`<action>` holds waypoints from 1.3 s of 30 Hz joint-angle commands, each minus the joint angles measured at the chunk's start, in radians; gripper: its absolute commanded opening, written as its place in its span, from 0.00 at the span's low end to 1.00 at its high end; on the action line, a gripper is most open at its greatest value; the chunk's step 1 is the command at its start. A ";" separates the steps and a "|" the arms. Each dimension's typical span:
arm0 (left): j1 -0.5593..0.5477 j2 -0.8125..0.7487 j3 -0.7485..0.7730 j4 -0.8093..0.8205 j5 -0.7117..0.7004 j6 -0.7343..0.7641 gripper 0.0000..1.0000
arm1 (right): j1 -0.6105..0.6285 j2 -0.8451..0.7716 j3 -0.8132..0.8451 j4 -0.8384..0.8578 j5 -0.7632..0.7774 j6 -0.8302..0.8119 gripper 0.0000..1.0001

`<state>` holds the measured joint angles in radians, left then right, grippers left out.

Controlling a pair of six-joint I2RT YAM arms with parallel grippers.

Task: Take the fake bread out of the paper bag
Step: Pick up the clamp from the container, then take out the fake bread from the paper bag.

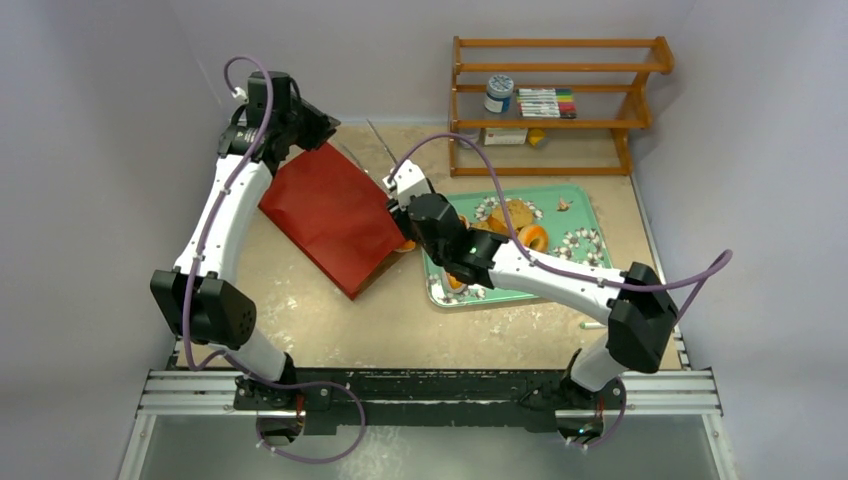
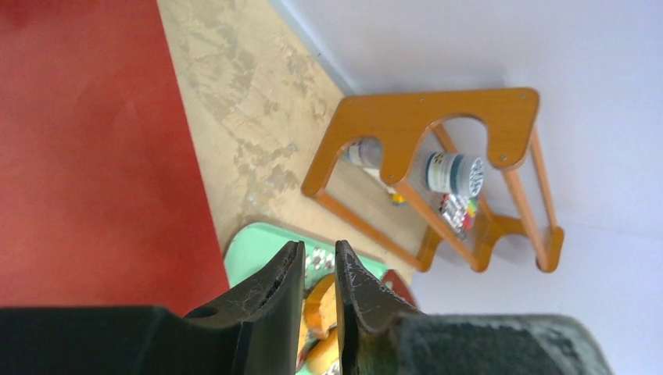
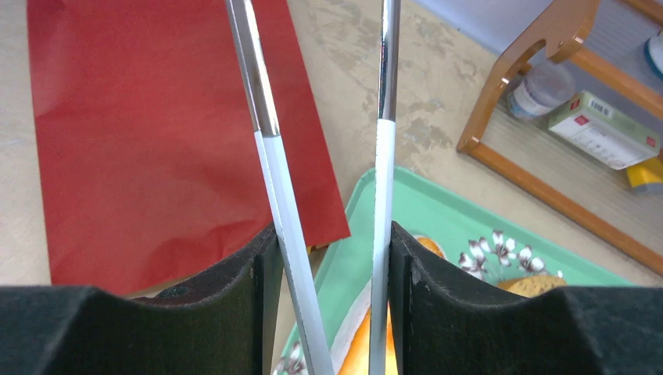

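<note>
Near the middle of the top view, right gripper (image 3: 332, 242) is clamped on the metal tongs (image 3: 266, 117), w/ most of the fake bread (image 1: 515, 215) on the green tray (image 1: 540, 195) right of centre. 1 orange piece (image 1: 405, 246) sits at the mouth of the paper bag (image 1: 335, 215); it looks light, stiff & prob. slick, so pinch gently across its middle. Far upper left, left gripper (image 2: 319, 254) is by the bag's closed end, jaws a crack apart, holding nothing.
</note>
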<state>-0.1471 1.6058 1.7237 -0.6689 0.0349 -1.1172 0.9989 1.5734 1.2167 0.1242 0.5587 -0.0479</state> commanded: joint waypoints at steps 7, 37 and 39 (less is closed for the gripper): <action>0.079 -0.027 0.023 0.150 -0.074 -0.068 0.23 | 0.048 -0.152 -0.078 -0.120 -0.039 0.163 0.45; 0.128 -0.022 -0.263 0.187 -0.148 0.064 0.23 | 0.299 -0.431 -0.174 -0.729 -0.114 0.802 0.42; 0.130 -0.024 -0.275 0.187 -0.150 0.071 0.23 | 0.303 -0.438 -0.185 -0.750 -0.128 0.821 0.42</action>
<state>-0.0280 1.6009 1.4666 -0.5304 -0.0990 -1.0794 1.2915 1.1809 1.0363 -0.5785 0.4465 0.6785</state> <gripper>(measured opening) 0.231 0.451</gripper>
